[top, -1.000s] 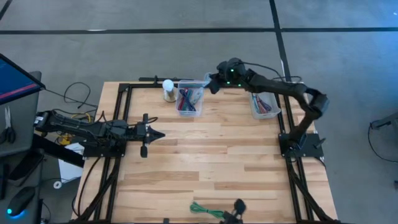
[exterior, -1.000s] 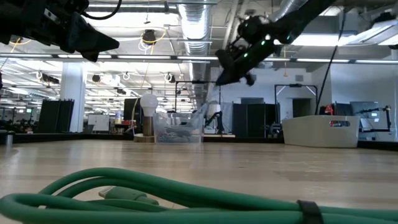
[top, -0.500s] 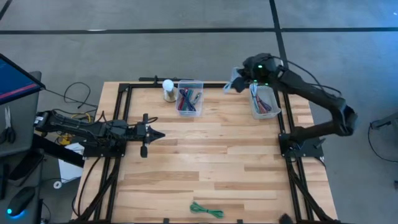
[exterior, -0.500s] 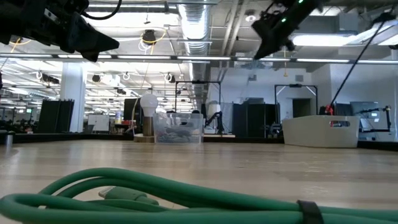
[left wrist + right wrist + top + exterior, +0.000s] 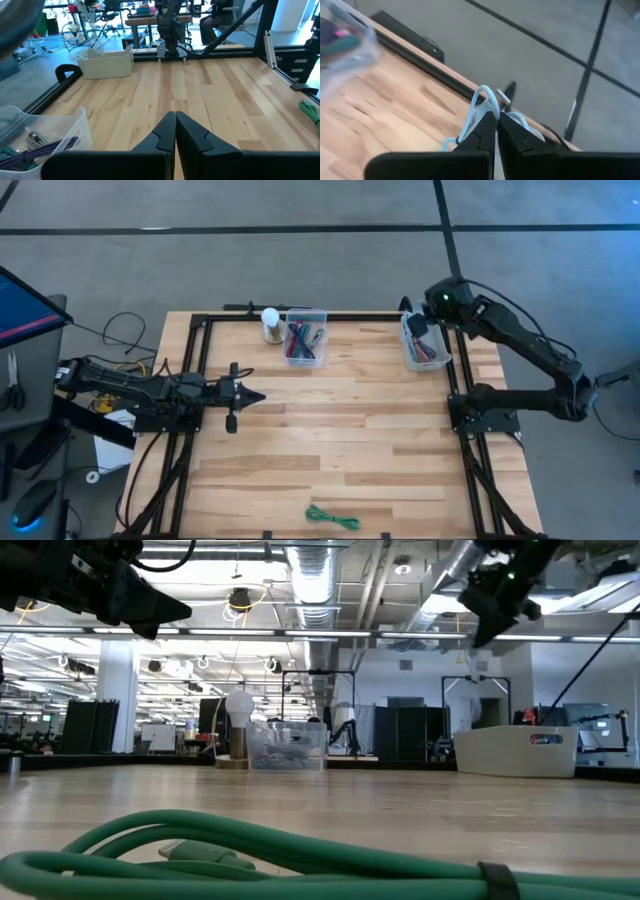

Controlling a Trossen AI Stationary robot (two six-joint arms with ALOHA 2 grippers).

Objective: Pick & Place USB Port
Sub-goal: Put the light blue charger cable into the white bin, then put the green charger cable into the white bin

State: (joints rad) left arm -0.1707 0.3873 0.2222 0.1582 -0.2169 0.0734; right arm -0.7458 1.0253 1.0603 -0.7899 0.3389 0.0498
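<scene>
My right gripper (image 5: 414,326) is high over the far right corner, above the white bin (image 5: 426,348), and is shut on a pale blue USB cable (image 5: 481,102). In the low view it hangs well above the white bin (image 5: 515,751). A clear bin (image 5: 305,338) full of coloured cables rests on the table at the far edge. My left gripper (image 5: 258,396) waits shut at the table's left middle, touching nothing. My right gripper pinches the pale blue cable between its two fingertips at a looped stretch (image 5: 487,107) beside a small connector (image 5: 504,102). The cable is lifted clear of the table; loops stick out past the fingertips and a slack strand (image 5: 452,143) trails to one side.
A white bulb-like object (image 5: 270,323) stands next to the clear bin. A coiled green cable (image 5: 333,518) lies at the near edge and fills the foreground of the low view (image 5: 260,850). A black frame (image 5: 200,370) borders the wooden table.
My right arm has swung toward the table's right edge, from over the clear bin to over the white bin, staying high and carrying the pale cable. The left arm has kept still.
</scene>
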